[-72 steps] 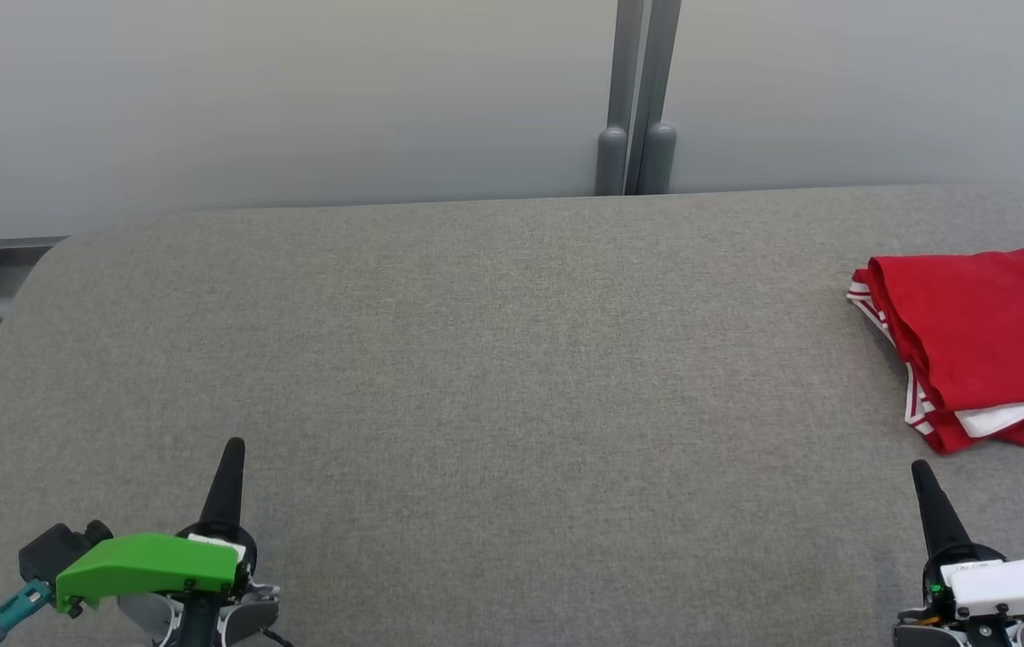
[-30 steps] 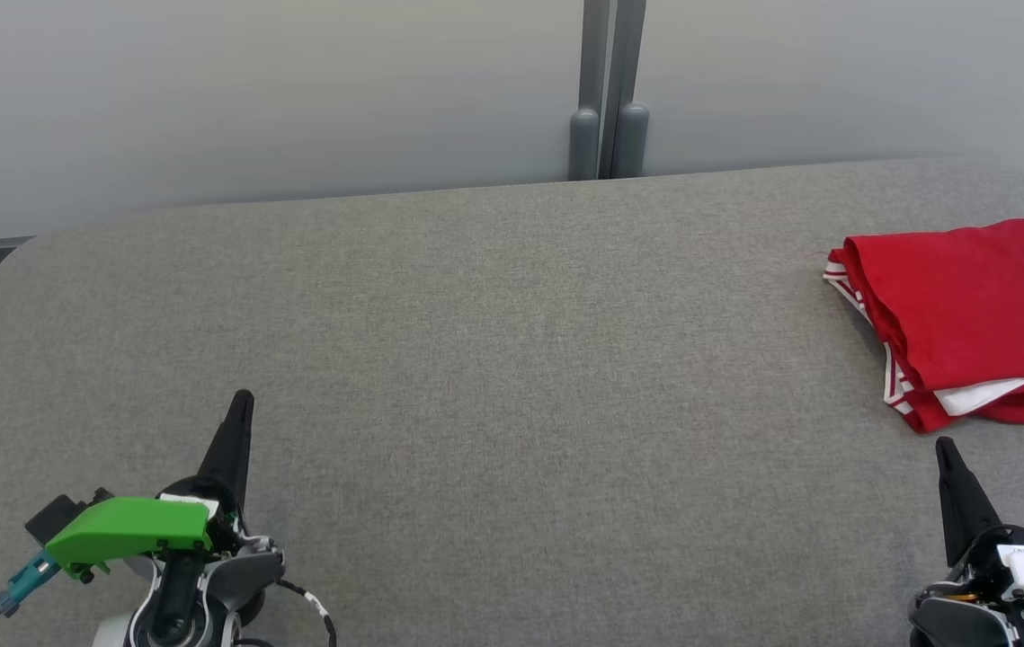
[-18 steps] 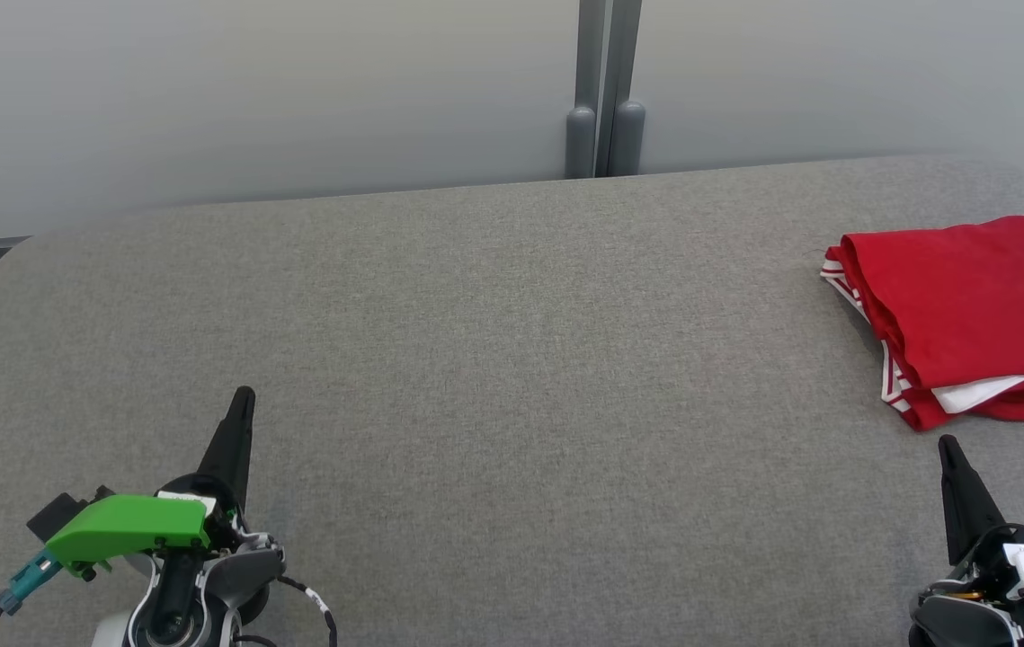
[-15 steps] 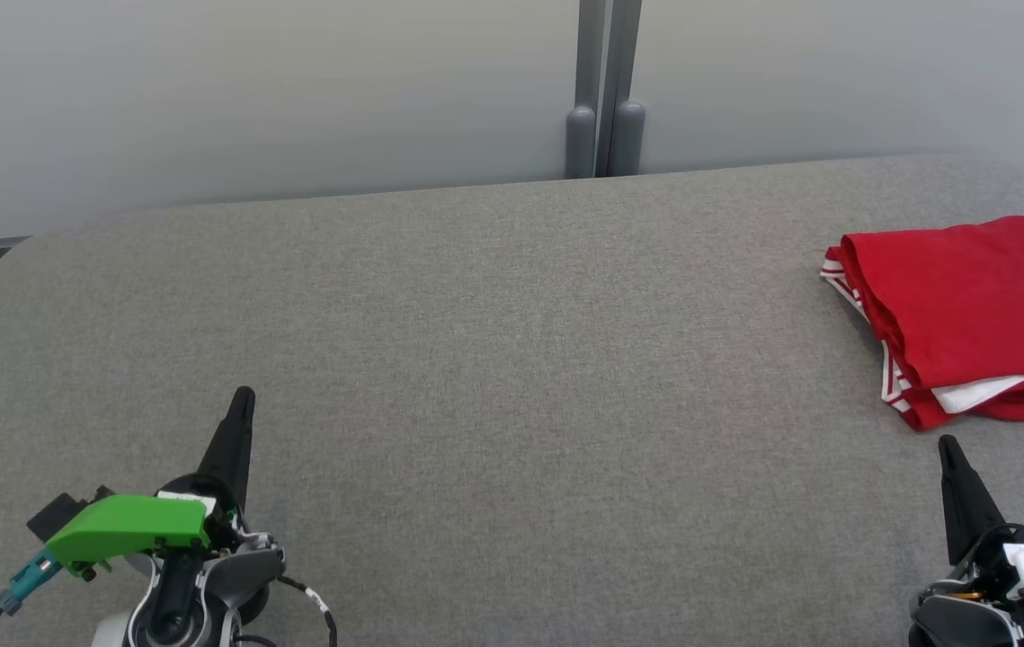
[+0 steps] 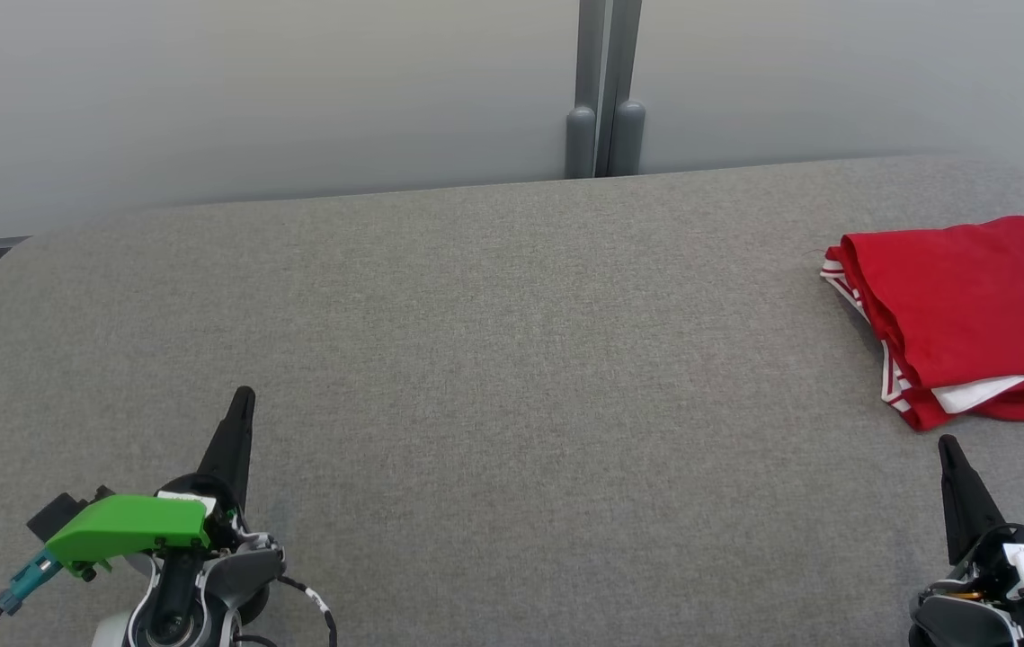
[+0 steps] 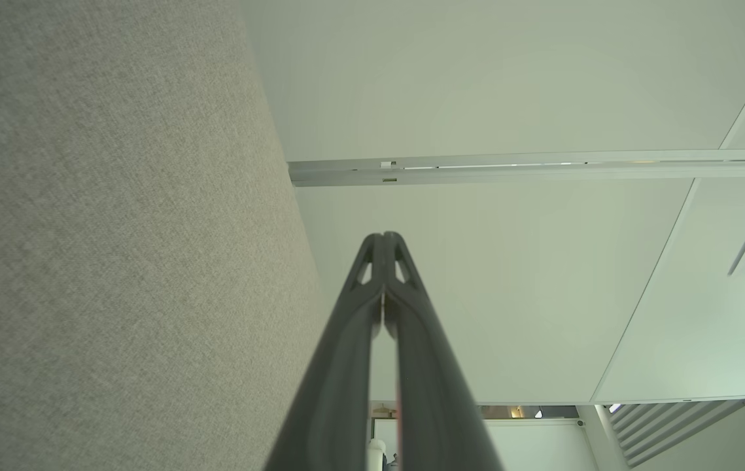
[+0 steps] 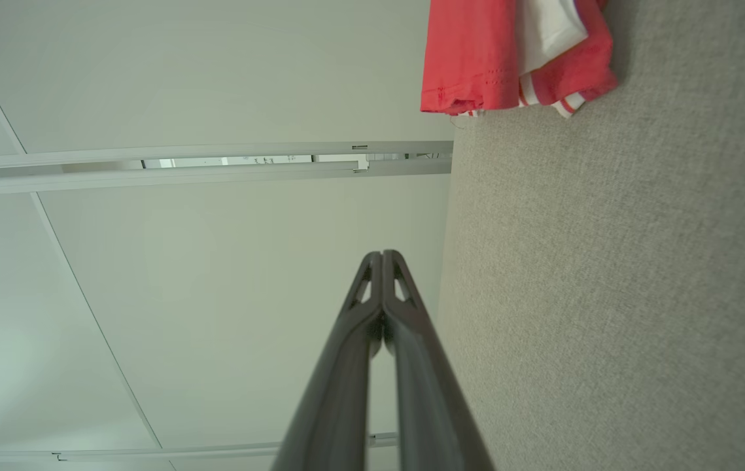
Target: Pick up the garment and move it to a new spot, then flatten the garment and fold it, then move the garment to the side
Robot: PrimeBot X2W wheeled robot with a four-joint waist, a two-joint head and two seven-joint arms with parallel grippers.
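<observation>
The garment is seen at the right end of the table, lying in a folded red pile with white stripes along its edge. It is judged to be soft, light and floppy, so it would likely sag and fall open if only the top layer were lifted. A better hold would probably be made on the thick folded edge that faces the middle of the table, with all the layers pinched together. Some drag may be felt from the rough grey cloth of the table, so lifting is likely safer than sliding. The left pincer is seen near the front edge of the table at its left end. The right pincer is seen near the front edge at the table's right end, close to the garment but not touching it. Both are pressed together, and nothing is pinched in either one. In the head view the garment is cut off beyond the table's right end, so its full shape cannot be told. The lower layers are hidden under the top one, and only a bit of white cloth is shown peeking out. What kind of garment it is cannot be made out.
</observation>
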